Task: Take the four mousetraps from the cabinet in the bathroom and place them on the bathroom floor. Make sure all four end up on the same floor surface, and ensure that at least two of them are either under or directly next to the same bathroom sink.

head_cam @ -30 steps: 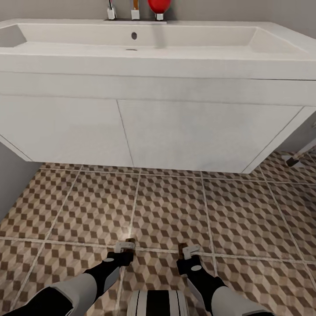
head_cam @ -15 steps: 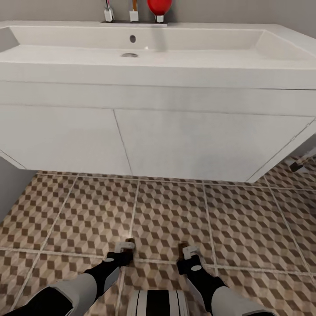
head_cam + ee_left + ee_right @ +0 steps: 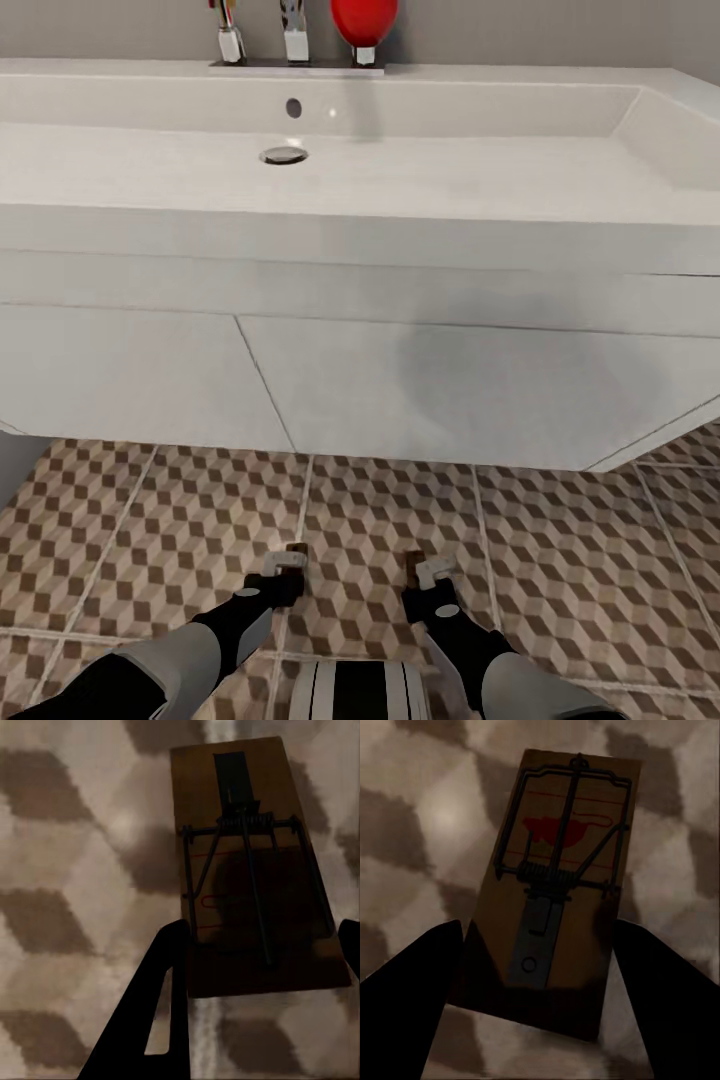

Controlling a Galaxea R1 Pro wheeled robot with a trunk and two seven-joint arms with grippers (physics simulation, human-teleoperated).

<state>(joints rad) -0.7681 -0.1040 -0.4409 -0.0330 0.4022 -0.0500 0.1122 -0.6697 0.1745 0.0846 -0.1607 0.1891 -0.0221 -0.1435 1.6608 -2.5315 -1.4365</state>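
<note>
Two mousetraps held above the bathroom floor point(image 3: 560, 560) in front of the sink point(image 3: 360, 230). Each trap is a flat rectangular tan board carrying a black wire spring and bar and a dark metal tongue. The left mousetrap point(image 3: 251, 862), seen in the left wrist view, shows thin red outline markings beside its coil, with its near end lying between the two dark fingers point(image 3: 154, 1001) of the left gripper point(image 3: 259, 945), which close on its side edges. The right mousetrap point(image 3: 559, 885), seen in the right wrist view, bears a solid red mark under the wire frame at its far end; its near end sits between the fingers point(image 3: 416, 990) of the right gripper point(image 3: 536, 975), which are clamped on its long edges. In the head view both forearms reach forward and downward side by side from the lower edge of the scene, the left gripper point(image 3: 285, 565) and right gripper point(image 3: 425, 572) near each other, each with a brown board end projecting ahead of its tips, over tiles patterned in brown, beige and white cubes with pale grout lines. The sink is a wide white rectangular basin with a round chrome drain point(image 3: 284, 155), a chrome tap point(image 3: 296, 42) at its back edge and a red rounded object point(image 3: 364, 20) just beside it.
</note>
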